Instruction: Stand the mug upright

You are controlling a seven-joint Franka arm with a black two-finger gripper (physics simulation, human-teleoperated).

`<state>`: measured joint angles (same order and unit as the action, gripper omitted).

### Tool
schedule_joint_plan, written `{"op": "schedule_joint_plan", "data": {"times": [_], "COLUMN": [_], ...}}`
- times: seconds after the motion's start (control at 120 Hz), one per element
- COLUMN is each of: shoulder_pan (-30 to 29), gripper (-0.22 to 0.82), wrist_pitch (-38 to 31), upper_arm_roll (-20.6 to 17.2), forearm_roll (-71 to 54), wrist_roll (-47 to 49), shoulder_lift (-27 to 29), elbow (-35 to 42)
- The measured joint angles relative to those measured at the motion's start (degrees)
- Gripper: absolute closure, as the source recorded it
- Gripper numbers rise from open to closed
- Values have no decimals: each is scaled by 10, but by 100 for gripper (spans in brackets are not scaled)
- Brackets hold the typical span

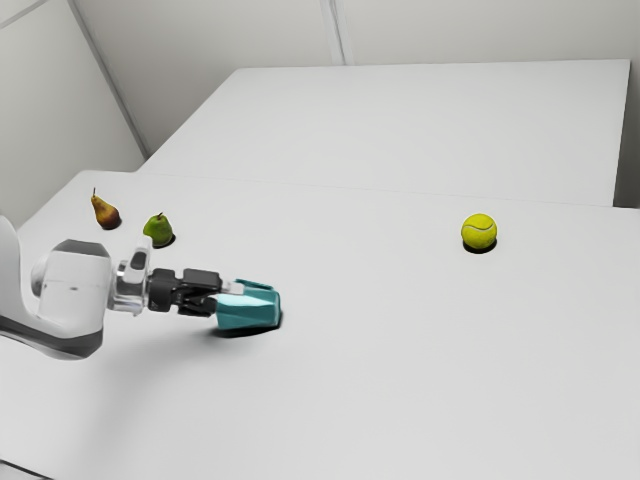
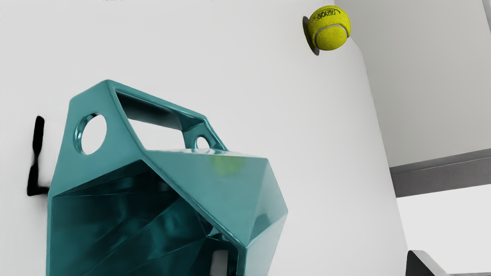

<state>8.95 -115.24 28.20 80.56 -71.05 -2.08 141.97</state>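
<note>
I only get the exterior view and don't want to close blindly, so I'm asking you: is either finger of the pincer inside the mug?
Observer: Yes. In the wrist view, one finger of the pincer is inside the mug.
Operator: And the second one?
Observer: The other finger is outside, with a gap between it and the mug's wall.
Operator: Anything about the handle I can't make out?
Observer: The handle has a round hole through each end.
</note>
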Motion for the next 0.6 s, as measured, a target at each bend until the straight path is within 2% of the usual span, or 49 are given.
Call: {"op": "schedule_joint_plan", "data": {"times": [0.1, 0.217, 0.333, 0.6], "shoulder_pan": [-1, -2, -2, -3], "gripper": [46, 62, 70, 78], "wrist_pitch": [-4, -7, -9, -16], "upper_arm_roll": [0, 0, 0, -3], "forearm_roll": [2, 3, 3, 2], "wrist_roll": [-2, -3, -3, -1], "shoulder_lift": [0, 0, 0, 5], "elbow": [0, 1, 1, -2]}}
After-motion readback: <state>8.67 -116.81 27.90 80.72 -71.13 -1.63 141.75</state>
